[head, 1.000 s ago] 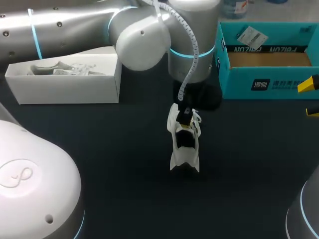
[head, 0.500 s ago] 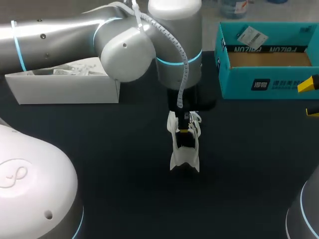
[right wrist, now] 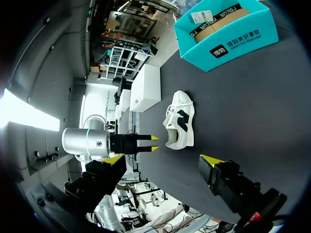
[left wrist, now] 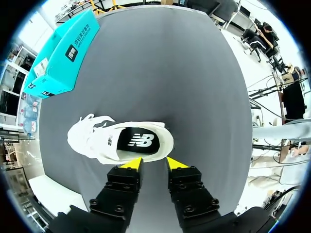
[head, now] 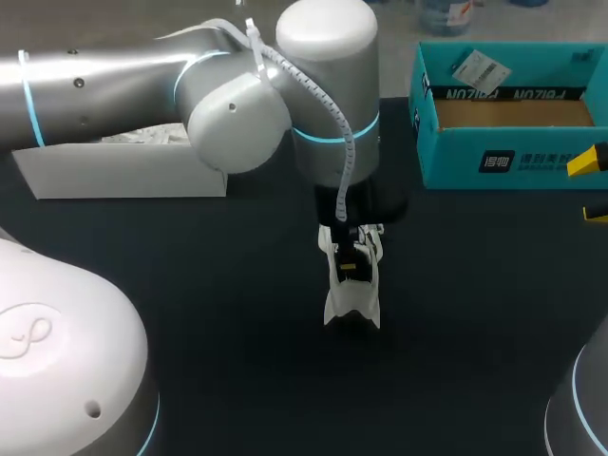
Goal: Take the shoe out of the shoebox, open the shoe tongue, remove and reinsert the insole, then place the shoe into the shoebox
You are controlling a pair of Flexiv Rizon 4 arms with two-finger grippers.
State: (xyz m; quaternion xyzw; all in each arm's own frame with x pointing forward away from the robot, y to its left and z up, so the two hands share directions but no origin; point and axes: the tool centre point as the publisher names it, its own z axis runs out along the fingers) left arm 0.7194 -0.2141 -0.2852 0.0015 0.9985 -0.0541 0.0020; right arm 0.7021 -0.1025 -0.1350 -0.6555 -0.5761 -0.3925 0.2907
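The white shoe [head: 353, 302] stands on its sole near the middle of the dark table [head: 218, 313], outside the box, with its laced end toward 12 o'clock and its heel toward 6. The teal shoebox [head: 456, 157] sits open at about 2 o'clock from it, and a white box [head: 123, 176] lies at about 10 o'clock. My left gripper [left wrist: 153, 164] hangs over the shoe's opening with a narrow gap between its fingers and nothing in them. The yellow tips seem to stop just short of the collar, though contact is hard to judge. The black insole [left wrist: 138, 141] lies flat inside. My right gripper [right wrist: 163, 160] waits at 3 o'clock, spread wide and empty, well apart from the shoe.
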